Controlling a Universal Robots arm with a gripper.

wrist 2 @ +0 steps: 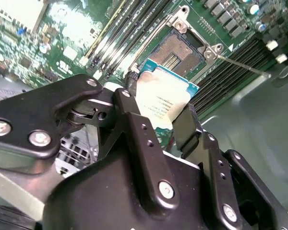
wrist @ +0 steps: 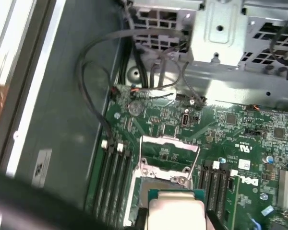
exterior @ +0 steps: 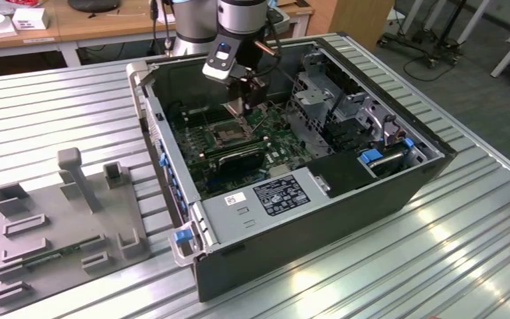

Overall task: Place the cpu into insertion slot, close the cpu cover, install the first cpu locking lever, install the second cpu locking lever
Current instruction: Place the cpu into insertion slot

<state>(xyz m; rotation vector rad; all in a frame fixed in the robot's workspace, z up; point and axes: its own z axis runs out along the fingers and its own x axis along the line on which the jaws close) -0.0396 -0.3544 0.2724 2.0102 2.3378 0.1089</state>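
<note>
My gripper [wrist 2: 159, 106] is shut on the cpu [wrist 2: 165, 93], a small square chip with a silver-grey top and a green edge, pinched between the black fingers [wrist 2: 134, 115]. In both wrist views the chip hangs just above the insertion slot [wrist 2: 178, 48], apart from it. That socket has a dark centre and a silvery rim on the green motherboard. The cpu cover [wrist: 169, 143] stands tilted up at the far side of the insertion slot [wrist: 159, 178], with a thin lever [wrist: 196, 165] raised beside it. In the exterior view the gripper [exterior: 240, 106] reaches down into the open computer case above the slot [exterior: 225, 137].
Long black memory slots [wrist 2: 129, 28] flank the socket. A metal drive cage [wrist: 221, 33] and loose black cables [wrist: 93, 72] lie beyond it. The case walls [exterior: 153, 126] ring the board. A grey fixture plate [exterior: 60, 226] rests on the ribbed table at the exterior view's left.
</note>
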